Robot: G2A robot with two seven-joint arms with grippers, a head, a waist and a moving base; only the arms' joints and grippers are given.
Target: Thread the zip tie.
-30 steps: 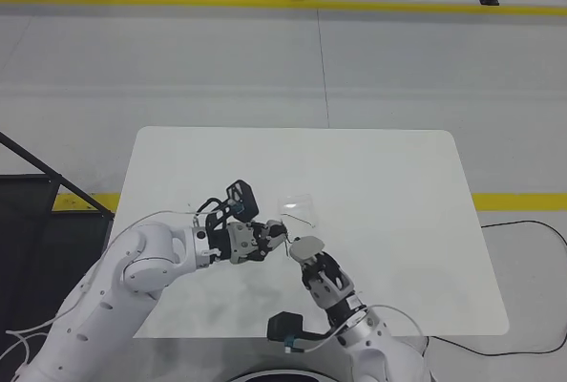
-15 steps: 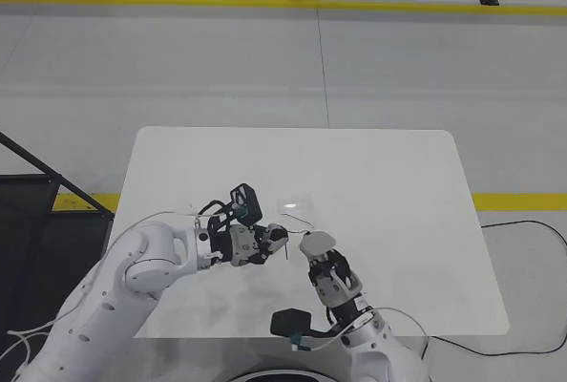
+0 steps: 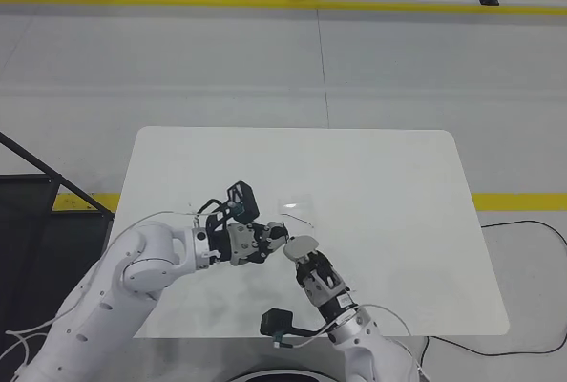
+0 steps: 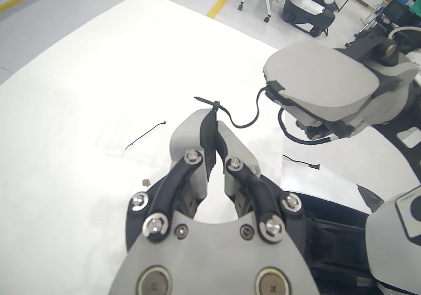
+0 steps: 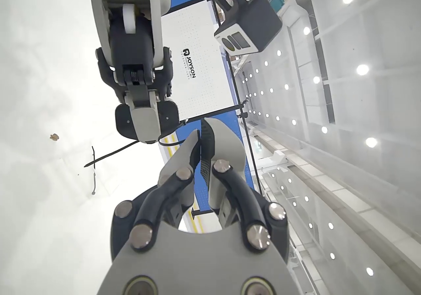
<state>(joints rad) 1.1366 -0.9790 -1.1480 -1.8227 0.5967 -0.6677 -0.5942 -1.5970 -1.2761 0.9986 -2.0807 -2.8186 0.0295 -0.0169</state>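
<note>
In the top view the two arms meet a little left of centre in the lower half of the frame, above the white surface [image 3: 388, 172]. The left hand [image 4: 213, 118] has its fingers pressed together on the black zip tie [image 4: 243, 124]. It grips the tie just under the small square head, and a short pointed end pokes out past the head. From the head the strap dips, curves and rises to the right hand [image 5: 201, 135]. That hand's fingers are also closed together, with the strap at their tips (the strap is thin there and hard to make out). The two hands are just beside each other and do not touch. A second black tie [image 4: 144, 138] lies loose on the surface, partly across a clear plastic piece [image 3: 298, 203] that sits just above the hands in the top view. A small brown crumb [image 4: 145, 182] lies on the surface near the plastic.
</note>
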